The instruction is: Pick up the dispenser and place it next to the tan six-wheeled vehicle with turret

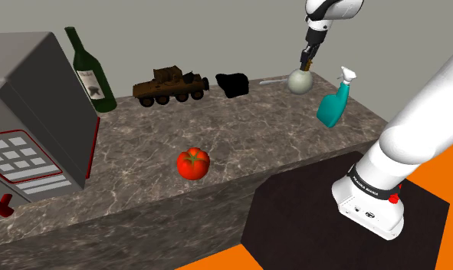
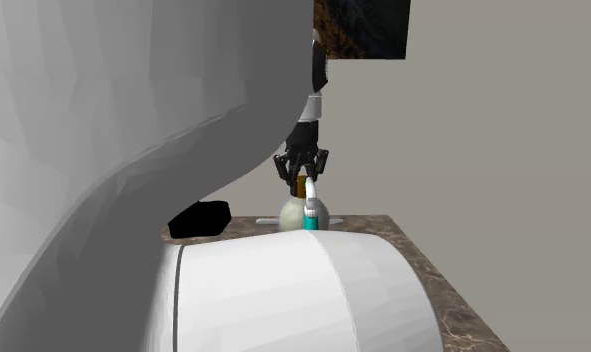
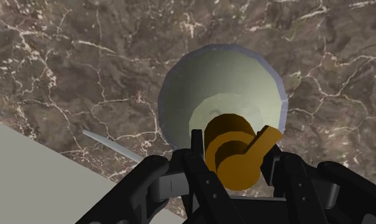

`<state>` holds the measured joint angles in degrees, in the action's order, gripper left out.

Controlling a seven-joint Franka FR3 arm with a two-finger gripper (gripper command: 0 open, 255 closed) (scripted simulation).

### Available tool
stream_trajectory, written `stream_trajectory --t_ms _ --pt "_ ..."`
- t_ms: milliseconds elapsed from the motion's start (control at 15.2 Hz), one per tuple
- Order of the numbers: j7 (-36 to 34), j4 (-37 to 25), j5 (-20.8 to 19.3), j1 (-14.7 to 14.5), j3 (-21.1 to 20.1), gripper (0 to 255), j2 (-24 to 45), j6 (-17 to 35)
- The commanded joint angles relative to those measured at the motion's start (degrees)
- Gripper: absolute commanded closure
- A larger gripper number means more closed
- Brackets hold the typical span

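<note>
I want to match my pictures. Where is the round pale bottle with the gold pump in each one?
Shoulder view: the pale green round dispenser with a gold pump stands upper right, at the marbled brown counter's far edge, left of the teal spray bottle.
Second exterior view: the dispenser is centre, beyond the white arm.
Wrist view: the dispenser is centre, seen from above.
Shared landmark: the black end effector at its pump.
</note>
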<state>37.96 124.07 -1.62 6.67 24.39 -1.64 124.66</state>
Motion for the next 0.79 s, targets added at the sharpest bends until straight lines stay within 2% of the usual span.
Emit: stream_trajectory --t_ms 0,726 --pt "-0.3 -0.9 -0.4 -0.1 -0.1 255 -0.8 -1.6" --pt "-1.1 -6.6 -1.5 -0.2 -0.5 255 -3.6 -10.0"
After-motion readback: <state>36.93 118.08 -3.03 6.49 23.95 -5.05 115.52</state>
